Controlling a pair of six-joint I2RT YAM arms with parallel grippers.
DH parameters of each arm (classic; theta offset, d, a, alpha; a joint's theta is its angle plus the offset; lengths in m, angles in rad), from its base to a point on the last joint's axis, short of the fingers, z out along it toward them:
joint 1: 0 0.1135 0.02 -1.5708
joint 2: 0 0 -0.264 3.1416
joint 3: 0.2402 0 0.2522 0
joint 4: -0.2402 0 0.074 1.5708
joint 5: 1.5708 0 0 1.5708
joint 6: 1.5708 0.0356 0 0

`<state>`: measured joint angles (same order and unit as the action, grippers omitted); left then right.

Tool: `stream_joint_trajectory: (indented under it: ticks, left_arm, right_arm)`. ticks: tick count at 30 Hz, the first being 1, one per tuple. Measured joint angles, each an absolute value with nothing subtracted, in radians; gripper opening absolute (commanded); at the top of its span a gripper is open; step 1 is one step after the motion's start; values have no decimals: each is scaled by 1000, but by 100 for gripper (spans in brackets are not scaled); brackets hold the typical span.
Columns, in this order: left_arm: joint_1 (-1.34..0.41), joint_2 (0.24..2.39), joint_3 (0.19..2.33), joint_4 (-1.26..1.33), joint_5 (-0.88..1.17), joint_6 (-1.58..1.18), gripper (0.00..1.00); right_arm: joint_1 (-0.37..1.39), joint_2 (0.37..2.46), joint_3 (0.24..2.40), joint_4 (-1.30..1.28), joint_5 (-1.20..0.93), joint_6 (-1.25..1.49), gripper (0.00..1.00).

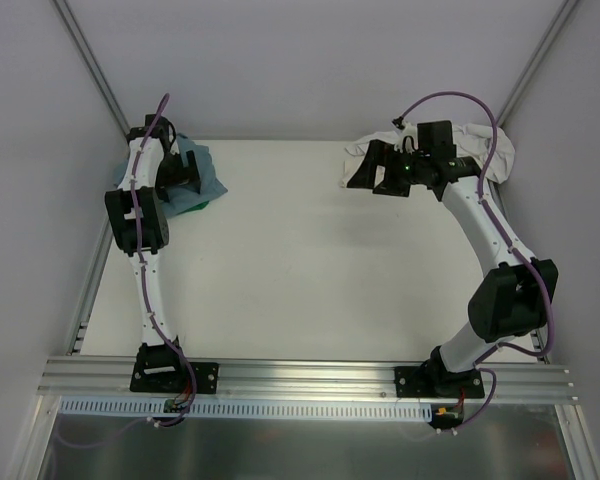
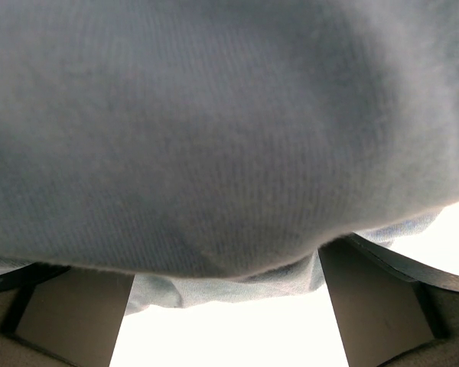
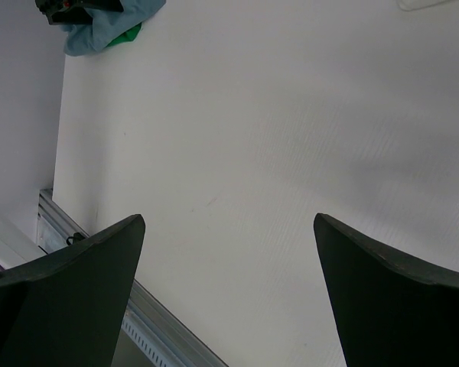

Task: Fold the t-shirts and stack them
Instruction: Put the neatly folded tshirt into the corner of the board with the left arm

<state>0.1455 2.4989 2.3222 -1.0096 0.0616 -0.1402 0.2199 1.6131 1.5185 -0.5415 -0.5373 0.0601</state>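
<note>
Though matte white, table (image 1: 300,260) between grey walls (image 1: 310,60), blue t-shirt (image 1: 206,172) far left.

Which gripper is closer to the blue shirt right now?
Left. The left gripper hangs open right over the blue shirt in the far left corner; the right gripper is across the table, open, beside the cream shirt.

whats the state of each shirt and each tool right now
blue shirt: bunched in a heap, far left, not folded
green shirt: under the blue shirt, only an edge showing
cream shirt: crumpled, far right, apart from the other two
left tool: open, right at the blue shirt, not shut on it
right tool: open, empty, over the table
</note>
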Motion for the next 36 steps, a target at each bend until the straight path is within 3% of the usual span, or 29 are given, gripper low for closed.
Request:
stream_joint_trajectory:
  ticks: [36]
  left_arm:
    - [101,2516,2354,-1089,-97,160,99]
  right_arm:
    - [146,1522,1288,-430,-549,105,100]
